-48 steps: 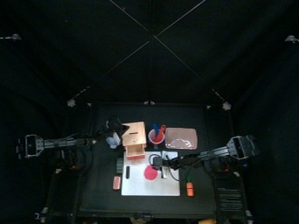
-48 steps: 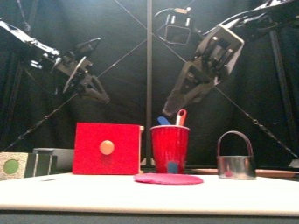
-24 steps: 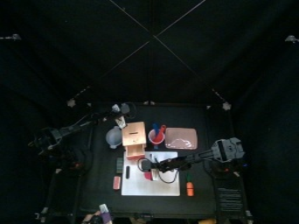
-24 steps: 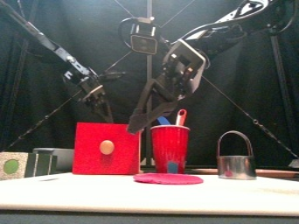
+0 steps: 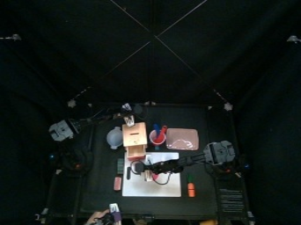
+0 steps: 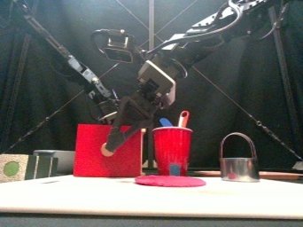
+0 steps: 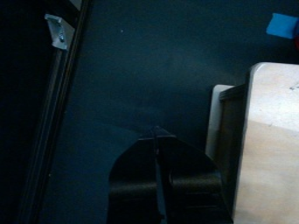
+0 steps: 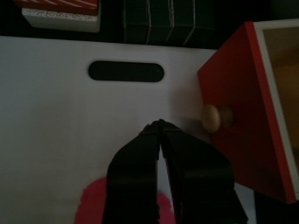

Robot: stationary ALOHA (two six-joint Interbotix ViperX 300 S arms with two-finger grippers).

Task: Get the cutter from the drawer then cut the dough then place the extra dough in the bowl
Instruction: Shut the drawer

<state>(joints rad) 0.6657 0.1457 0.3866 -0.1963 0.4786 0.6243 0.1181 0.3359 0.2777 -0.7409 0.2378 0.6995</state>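
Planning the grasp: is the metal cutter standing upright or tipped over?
Upright: in the front view the cutter stands on its round base, its wire handle arching straight above it.

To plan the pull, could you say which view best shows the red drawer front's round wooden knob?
Right wrist view: the knob sits large and clear beside the right gripper. In the front view that gripper mostly covers it; top and left wrist views miss it.
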